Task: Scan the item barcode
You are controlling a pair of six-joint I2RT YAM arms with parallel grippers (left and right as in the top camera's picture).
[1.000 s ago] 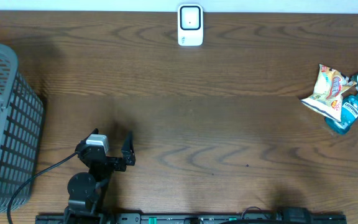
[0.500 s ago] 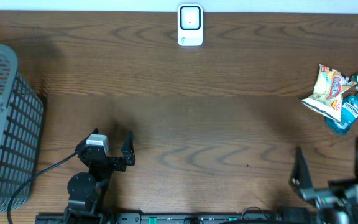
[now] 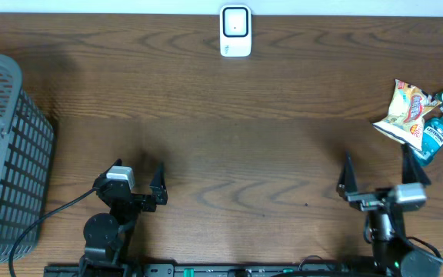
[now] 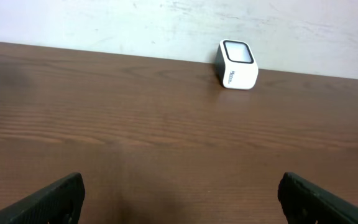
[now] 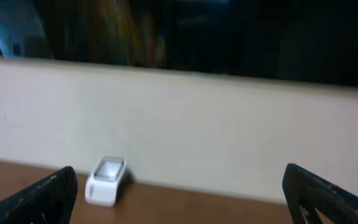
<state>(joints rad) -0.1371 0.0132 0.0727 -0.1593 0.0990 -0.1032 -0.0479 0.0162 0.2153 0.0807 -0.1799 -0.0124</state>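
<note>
A white barcode scanner point(image 3: 235, 31) stands at the table's far edge; it also shows in the left wrist view point(image 4: 236, 64) and the right wrist view point(image 5: 106, 180). The items lie in a small heap at the right edge: a yellow snack bag point(image 3: 404, 113) and a blue bottle point(image 3: 434, 137). My left gripper point(image 3: 137, 172) rests open near the front left, nothing between its fingers point(image 4: 55, 199). Near the front right, my right gripper point(image 3: 381, 171) is open and empty, below and left of the heap, raised and facing the back wall.
A grey mesh basket point(image 3: 6, 154) stands at the left edge. A black cable point(image 3: 44, 215) runs from the left arm's wrist toward the basket. A pale wall point(image 5: 229, 124) rises behind the table's far edge.
The right arm has come into view at the front right and has come down and shifted left, its jaws wide apart. The left arm has not moved.
</note>
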